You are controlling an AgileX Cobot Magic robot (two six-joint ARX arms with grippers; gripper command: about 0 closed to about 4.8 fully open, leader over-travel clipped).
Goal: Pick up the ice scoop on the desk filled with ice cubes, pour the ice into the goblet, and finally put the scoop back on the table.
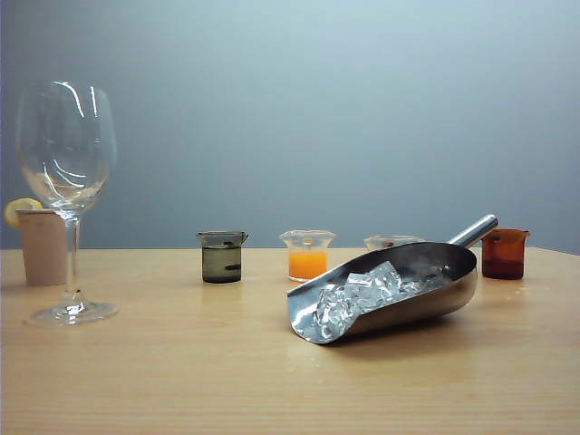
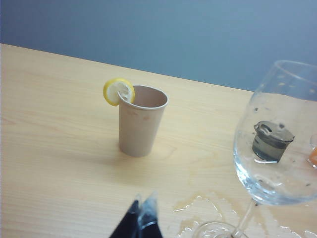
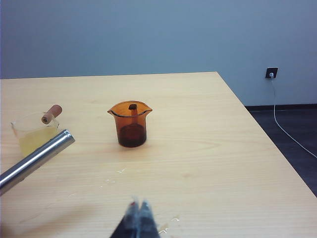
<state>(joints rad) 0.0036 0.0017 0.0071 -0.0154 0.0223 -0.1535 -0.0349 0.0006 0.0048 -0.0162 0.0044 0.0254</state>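
Left end effector (image 2: 141, 218): dark fingertips pressed together, closed on nothing, hovering above the desk (image 2: 59, 148) near the goblet's foot. Right end effector (image 3: 138, 220): tips likewise shut and empty, over bare wood short of the amber beaker (image 3: 131, 124). Neither shows in the exterior view. Goblet (image 1: 67, 195) stands upright at the left of the desk, clear thin glass, big rounded bowl, slim stem, round foot; a film of water glistens on the wood around its foot in the left wrist view. Behind it, a beige paper cup (image 2: 141, 120), matte, tapered, with a lemon slice (image 2: 119, 91) on its rim. Ice scoop (image 1: 390, 290) lies on the desk right of centre, polished steel, deep rounded trough mouth turned toward the camera, cylindrical handle (image 3: 34, 159) angled up and back. Ice cubes (image 1: 362, 294) heaped inside the trough, clear and whitish, wet-looking. Row of small beakers further back: smoky grey (image 1: 222, 256), one with orange liquid (image 1: 307, 255), one with pale yellow liquid (image 3: 33, 135) holding a small wooden-looking cylinder, then the amber one. Desk surface light wood, fine pale grain, smooth. Wall plain blue-grey; a socket with a white cable (image 3: 290, 129) runs down to a dark floor.
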